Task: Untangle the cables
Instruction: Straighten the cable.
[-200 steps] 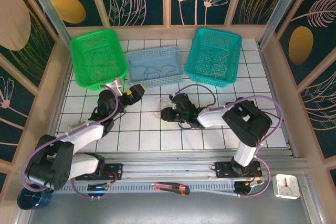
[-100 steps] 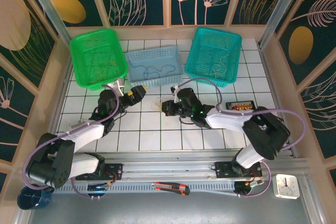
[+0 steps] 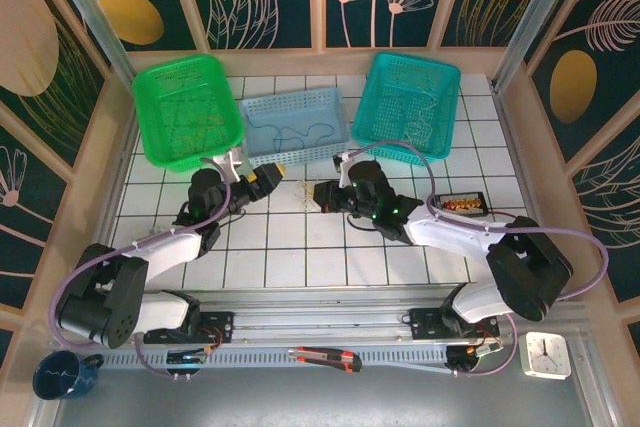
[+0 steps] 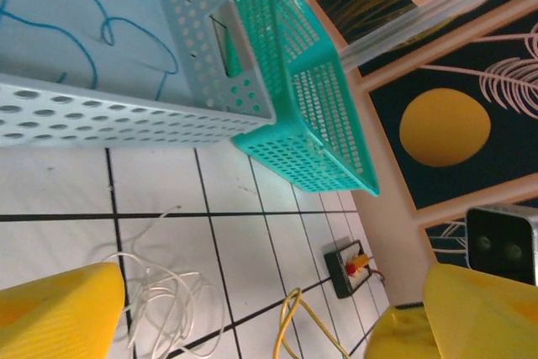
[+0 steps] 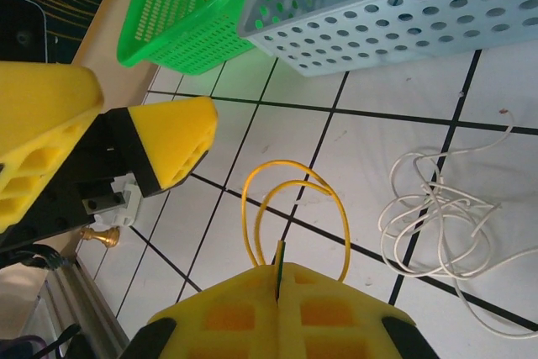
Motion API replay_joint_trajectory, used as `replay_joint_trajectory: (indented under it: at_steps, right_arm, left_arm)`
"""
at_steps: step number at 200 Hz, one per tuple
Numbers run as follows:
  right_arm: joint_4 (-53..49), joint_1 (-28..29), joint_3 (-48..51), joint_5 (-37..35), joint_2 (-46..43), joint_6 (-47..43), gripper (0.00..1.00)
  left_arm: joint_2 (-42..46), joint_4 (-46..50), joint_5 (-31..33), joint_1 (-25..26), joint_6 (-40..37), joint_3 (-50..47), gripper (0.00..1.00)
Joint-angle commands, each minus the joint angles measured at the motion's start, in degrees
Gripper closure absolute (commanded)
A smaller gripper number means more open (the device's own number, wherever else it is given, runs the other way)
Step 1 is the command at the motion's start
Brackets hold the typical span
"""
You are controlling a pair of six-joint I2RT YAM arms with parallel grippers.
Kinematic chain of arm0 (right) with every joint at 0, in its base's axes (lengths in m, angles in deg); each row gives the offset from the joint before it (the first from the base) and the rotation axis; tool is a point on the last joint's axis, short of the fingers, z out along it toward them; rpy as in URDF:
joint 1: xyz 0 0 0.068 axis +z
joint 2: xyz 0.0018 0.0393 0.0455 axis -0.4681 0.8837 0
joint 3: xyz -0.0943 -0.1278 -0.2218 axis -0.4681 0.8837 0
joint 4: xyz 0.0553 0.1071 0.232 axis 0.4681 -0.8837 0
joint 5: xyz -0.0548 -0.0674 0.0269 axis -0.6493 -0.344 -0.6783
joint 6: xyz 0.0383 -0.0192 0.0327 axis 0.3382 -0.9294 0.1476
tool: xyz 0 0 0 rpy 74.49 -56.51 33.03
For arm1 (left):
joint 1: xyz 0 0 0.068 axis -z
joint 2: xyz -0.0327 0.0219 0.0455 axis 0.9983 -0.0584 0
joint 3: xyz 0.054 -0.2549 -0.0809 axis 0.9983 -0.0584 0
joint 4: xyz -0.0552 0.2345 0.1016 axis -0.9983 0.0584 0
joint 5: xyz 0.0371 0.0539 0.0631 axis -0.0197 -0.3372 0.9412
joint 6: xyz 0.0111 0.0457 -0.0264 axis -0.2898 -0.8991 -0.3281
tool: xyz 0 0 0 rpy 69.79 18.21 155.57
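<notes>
Right pincer (image 5: 277, 273) is pressed fully together, pinching the yellow cable (image 5: 286, 163). Two yellow loops rise out of the seam between its fingers and arch over the white-tiled table (image 5: 403, 90). The loop tops hang free, touching nothing I can make out.

Left pincer (image 4: 273, 292) is spread wide, with nothing between the fingers and no contact with any cable. In the right wrist view its nearer fingertip sits just left of the yellow loops, close but apart. In the top view the two pincers face each other over the middle of the table, in front of the pale blue basket (image 3: 300, 154).

White cable (image 5: 437, 216) is a loose coil of overlapping loops lying flat on the tiles. It sits just right of the yellow loops in the right wrist view, with one free end pointing toward the pale blue basket. Yellow and white look apart at the loops — whether they cross under the right pincer's fingers I can't tell. In the left wrist view the white coil lies near one yellow finger, with the yellow strand beside it on the side of the small black box (image 4: 340, 262).

Far edge of the table:
- green basket (image 3: 200, 154) on the left
- pale blue basket in the middle, with a blue cable (image 3: 300, 134) lying in it
- teal basket (image 3: 395, 149) on the right, holding pale wires — too fine to count
</notes>
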Motion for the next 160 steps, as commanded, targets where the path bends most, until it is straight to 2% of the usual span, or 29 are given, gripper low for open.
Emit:
replay_joint_trajectory:
  at_steps: [1,41,69,131,160]
  right_arm:
    - [0.54,-0.53,-1.01,0.04,-0.05,-0.90,1.00]
    - [1.02,-0.73,-0.50,0.26,-0.38,-0.65,1.00]
    - [1.11,-0.81,-0.30,0.43,-0.79,-0.61,1.00]
    - [1.19,-0.81,-0.21,0.79,-2.02,-0.44,1.00]
    - [1.18,-0.82,-0.21,1.22,-2.54,-0.27,1.00]
  left_arm:
    - [-0.60,-3.11,-2.98,1.62,0.76,1.37,0.10]
    - [-2.52,-4.49,0.48,5.56,1.32,-0.46,0.11]
    - [-4.37,-5.11,2.52,7.34,1.79,-0.46,0.16]
    - [-8.26,-5.38,3.64,8.86,1.63,1.27,0.43]
    - [-9.54,-5.69,4.00,9.19,1.65,1.34,0.50]
